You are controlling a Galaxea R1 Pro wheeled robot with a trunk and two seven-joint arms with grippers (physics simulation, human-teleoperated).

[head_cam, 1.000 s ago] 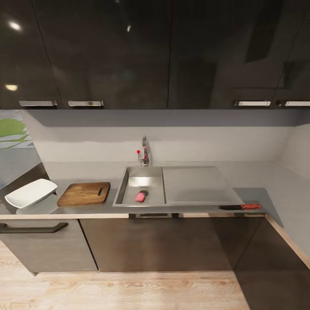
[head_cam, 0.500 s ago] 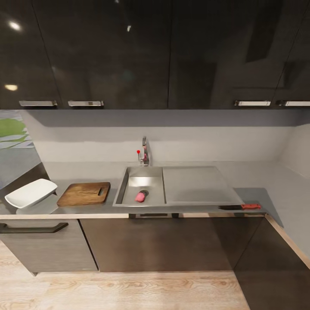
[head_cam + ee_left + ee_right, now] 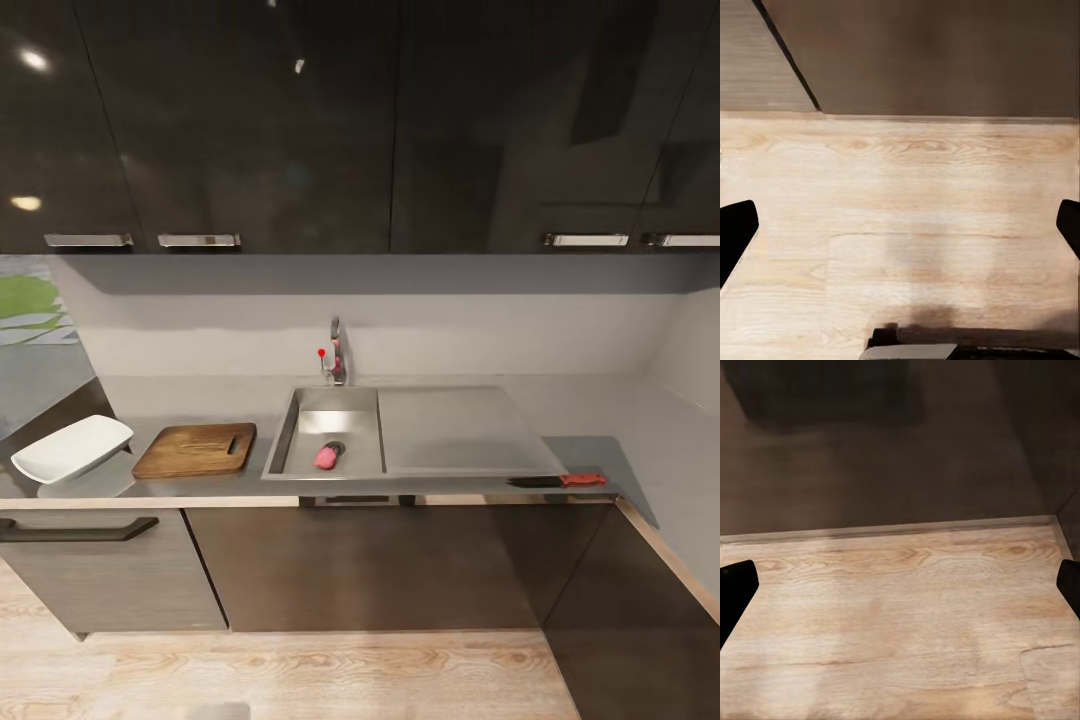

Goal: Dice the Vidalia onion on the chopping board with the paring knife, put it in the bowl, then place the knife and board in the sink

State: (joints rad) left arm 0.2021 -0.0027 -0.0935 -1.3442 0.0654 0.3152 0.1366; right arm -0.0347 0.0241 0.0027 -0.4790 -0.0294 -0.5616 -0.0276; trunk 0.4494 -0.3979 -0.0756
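Observation:
In the head view the steel sink sits mid-counter with its drainboard to the right. A pinkish-red lump, the Vidalia onion, lies in the basin beside the dark drain. Left of the sink, the wooden chopping board lies flat on the grey countertop. Further left the white bowl rests near the counter's end. The red-handled paring knife lies at the front edge, right of the drainboard. My left gripper and right gripper are both open over the wood floor, holding nothing.
A chrome faucet with a red knob stands behind the basin. Glossy black upper cabinets hang over the counter, dark lower cabinets stand below. Light wood floor lies between me and the cabinets. The countertop turns a corner at the right.
A faint grey shape has appeared at the bottom edge of the head view. The things on the counter have not moved.

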